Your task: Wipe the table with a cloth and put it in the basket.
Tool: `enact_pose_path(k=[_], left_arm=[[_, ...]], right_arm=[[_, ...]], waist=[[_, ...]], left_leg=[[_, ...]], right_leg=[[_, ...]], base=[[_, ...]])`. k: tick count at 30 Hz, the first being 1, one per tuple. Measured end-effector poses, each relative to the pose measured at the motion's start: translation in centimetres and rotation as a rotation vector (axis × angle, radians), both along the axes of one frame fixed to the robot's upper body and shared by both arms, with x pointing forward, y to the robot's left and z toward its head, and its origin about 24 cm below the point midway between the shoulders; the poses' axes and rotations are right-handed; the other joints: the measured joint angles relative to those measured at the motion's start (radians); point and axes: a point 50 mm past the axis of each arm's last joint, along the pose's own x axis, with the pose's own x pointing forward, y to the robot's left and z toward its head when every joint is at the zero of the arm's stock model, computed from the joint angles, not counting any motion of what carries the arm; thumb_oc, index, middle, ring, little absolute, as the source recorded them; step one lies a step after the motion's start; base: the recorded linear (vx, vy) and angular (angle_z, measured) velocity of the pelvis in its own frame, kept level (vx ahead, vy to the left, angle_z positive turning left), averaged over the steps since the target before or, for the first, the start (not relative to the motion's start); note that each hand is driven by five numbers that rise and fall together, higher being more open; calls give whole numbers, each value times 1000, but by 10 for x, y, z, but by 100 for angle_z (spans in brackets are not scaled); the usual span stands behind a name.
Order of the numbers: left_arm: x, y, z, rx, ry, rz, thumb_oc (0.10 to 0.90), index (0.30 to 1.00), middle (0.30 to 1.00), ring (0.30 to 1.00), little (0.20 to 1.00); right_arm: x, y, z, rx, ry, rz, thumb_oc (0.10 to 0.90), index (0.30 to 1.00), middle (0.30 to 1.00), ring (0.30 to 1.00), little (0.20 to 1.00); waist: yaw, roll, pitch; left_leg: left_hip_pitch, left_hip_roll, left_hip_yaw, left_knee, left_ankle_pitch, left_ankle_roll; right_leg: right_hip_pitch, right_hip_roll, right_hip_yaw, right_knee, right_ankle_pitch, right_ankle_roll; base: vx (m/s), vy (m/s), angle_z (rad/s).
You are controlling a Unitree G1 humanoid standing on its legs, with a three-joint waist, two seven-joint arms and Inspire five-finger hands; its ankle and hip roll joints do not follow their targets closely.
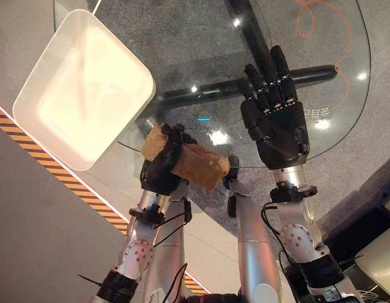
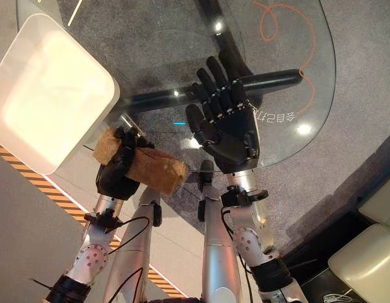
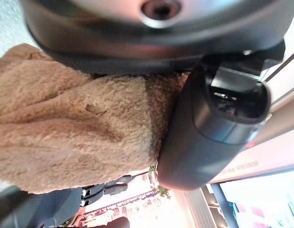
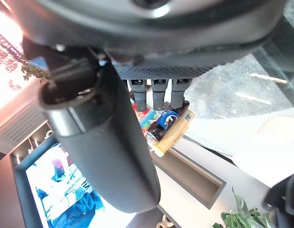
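A fluffy brown cloth [image 1: 204, 165] is bunched in my left hand [image 1: 162, 163], whose fingers curl over it at the near edge of the round glass table [image 1: 321, 44]. The left wrist view has the cloth [image 3: 66, 123] pressed against the palm beside the thumb [image 3: 209, 133]. My right hand [image 1: 277, 123] lies flat and open over the glass to the right of the cloth, fingers straight and holding nothing. The white rectangular basket [image 1: 81, 88] stands empty at the table's left, just beyond my left hand.
Dark crossed bars of the table base [image 1: 258, 82] show through the glass. An orange looped line [image 1: 308, 19] lies at the far right. Striped hazard tape [image 1: 56, 167] runs across the floor at left. A pale seat [image 2: 365, 265] sits at lower right.
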Motion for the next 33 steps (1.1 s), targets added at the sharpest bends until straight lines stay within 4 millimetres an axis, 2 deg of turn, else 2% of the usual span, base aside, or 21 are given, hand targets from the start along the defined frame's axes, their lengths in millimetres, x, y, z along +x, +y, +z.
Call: enact_pose_path(k=[11,15,19,23,30,33], left_arm=[[0,1,1,-4,-11,13,100,300,300,300,200],[0,11,6,-18,-61,83,100,300,300,300,200],[-1,32,16,-13,-134,198,100,300,300,300,200],[-4,52,28,-21,-218,306,100,300,300,300,200],[-13,66,45,-50,-326,395,100,300,300,300,200],[-14,70,47,-40,-333,442,100,300,300,300,200]], right_arm=[[0,0,0,5,0,0,800,900,900,900,900],[1,1,-2,-2,25,1,800,900,900,900,900],[1,2,-8,-36,67,0,800,900,900,900,900],[-2,-2,-23,-72,133,-15,800,900,900,900,900],[0,-4,-51,-132,273,-24,800,900,900,900,900],[0,-3,-55,-150,298,-14,800,900,900,900,900]], waist=[[1,0,0],[1,0,0],[3,0,0],[14,1,0],[45,4,1],[53,4,1]], left_leg=[[1,0,1,0,0,0],[7,0,3,0,0,0],[25,1,5,-6,0,0],[35,1,6,-11,0,0],[39,0,7,-12,0,0],[43,-1,7,-13,1,-1]], right_leg=[[0,0,1,0,0,0],[5,0,3,0,1,0],[18,1,5,0,1,0],[24,1,7,1,1,0],[24,-1,9,7,-1,-1],[24,-2,8,18,-6,-4]], base=[[0,0,0],[0,0,0],[0,35,-2],[-4,38,-1],[-5,21,0],[-1,11,1]])
